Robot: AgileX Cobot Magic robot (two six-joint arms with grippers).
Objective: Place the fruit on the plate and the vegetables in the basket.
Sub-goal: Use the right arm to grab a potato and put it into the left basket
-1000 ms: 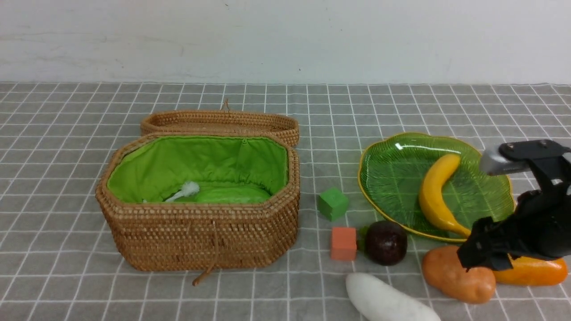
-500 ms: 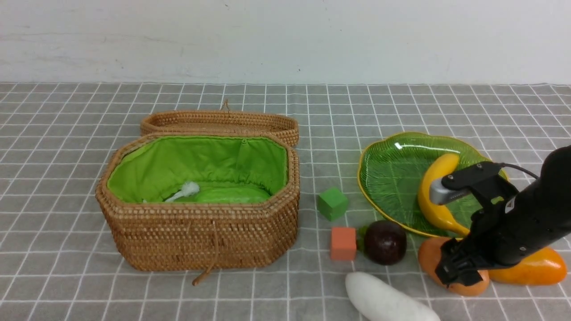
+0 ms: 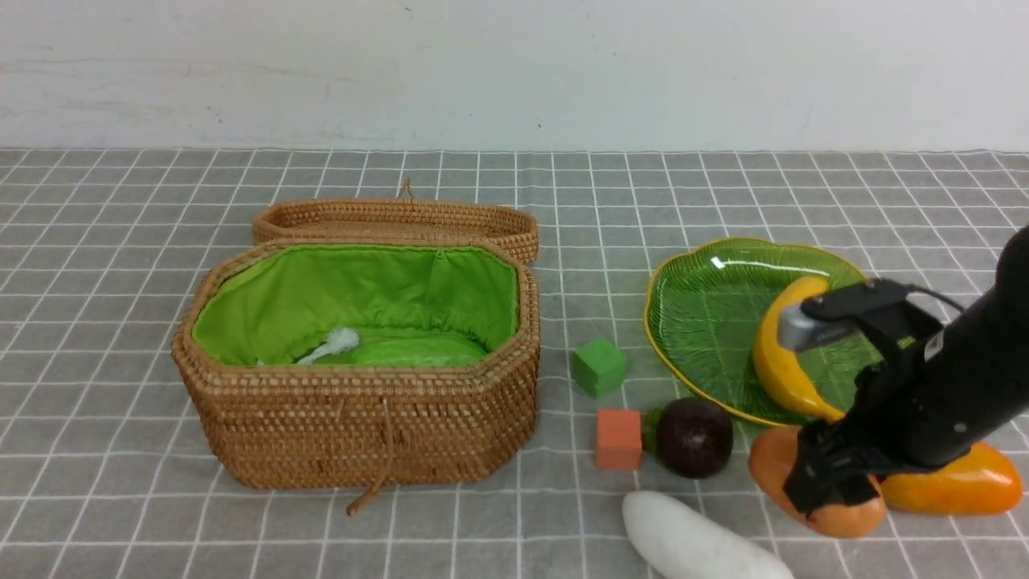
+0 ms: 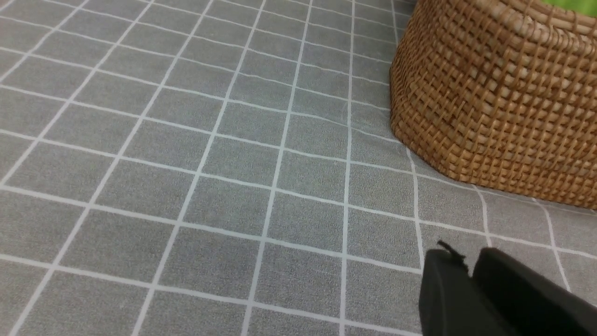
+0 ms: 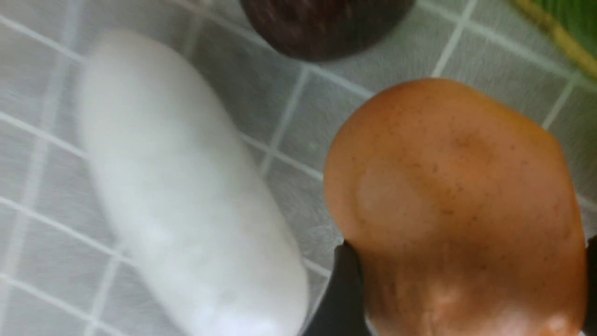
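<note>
Orange-brown and matte, the potato (image 3: 770,470) is held just above the grey checked cloth (image 3: 120,241) just in front of the near rim of the plate (image 3: 699,314). The right gripper (image 3: 832,482) has come down over it, its black jaws spread wide and pressed against the potato's two sides. The wrist view shows a finger (image 5: 343,289) tight to its skin. Just beside it, on the right, rests the glossy mango (image 3: 957,486), partly hidden by the arm. The banana (image 3: 784,354) lies on the green glass plate. The dark mangosteen (image 3: 695,437) sits on the cloth touching an orange cube (image 3: 619,439), with a green cube (image 3: 600,367) a little farther back and the white radish (image 3: 691,543) nearest the robot. Well apart to the left stands the basket (image 3: 362,426), its lid (image 3: 394,219) thrown back, a light-green gourd (image 3: 418,351) on the lining. The left gripper (image 4: 471,280) hangs low over bare cloth near the basket's wall, jaws together with nothing between them.
</note>
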